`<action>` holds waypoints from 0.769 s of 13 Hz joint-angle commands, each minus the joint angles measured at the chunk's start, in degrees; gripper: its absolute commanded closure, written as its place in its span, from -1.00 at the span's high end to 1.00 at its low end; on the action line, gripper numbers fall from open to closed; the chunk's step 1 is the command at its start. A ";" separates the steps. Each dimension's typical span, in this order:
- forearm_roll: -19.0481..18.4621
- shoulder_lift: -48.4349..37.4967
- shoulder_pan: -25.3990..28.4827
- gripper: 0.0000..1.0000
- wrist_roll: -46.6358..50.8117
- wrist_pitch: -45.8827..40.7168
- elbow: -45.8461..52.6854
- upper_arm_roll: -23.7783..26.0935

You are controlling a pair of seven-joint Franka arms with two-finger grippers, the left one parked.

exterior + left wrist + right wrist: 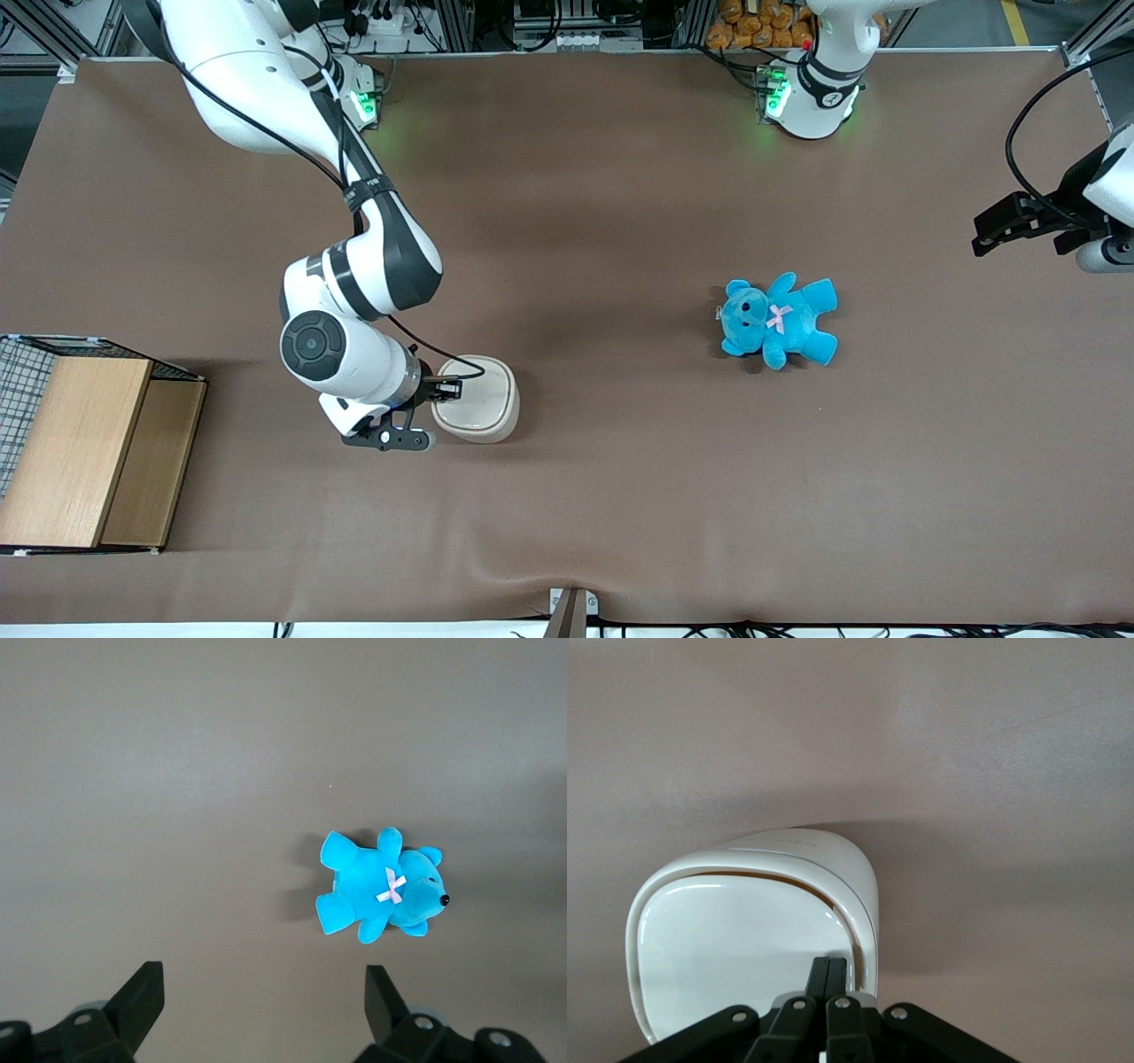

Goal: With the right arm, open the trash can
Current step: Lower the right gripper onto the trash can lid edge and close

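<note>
Your claw [828, 979], fingers pressed together, rests on the trash can [478, 409] lid's near edge; only a thin gap shows, so most lifting remains.

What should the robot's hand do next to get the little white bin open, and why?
Probably push down a bit more on the lid. The gripper, fingers shut together, sits on the lid at the trash can edge, and a thin tan gap shows along the lid's rim, so it looks only barely open.
</note>
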 commanded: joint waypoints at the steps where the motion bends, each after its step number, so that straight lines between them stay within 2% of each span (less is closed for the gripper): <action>1: -1.50 0.96 0.70 -1.00 1.65 1.77 -0.42 0.01; 3: -2.64 0.96 0.96 -1.00 1.92 2.92 -1.74 0.01; 7: -1.68 0.17 0.26 -1.00 1.65 -0.14 0.09 0.27; 10: 1.56 0.17 0.00 -1.00 2.97 -4.80 4.66 0.27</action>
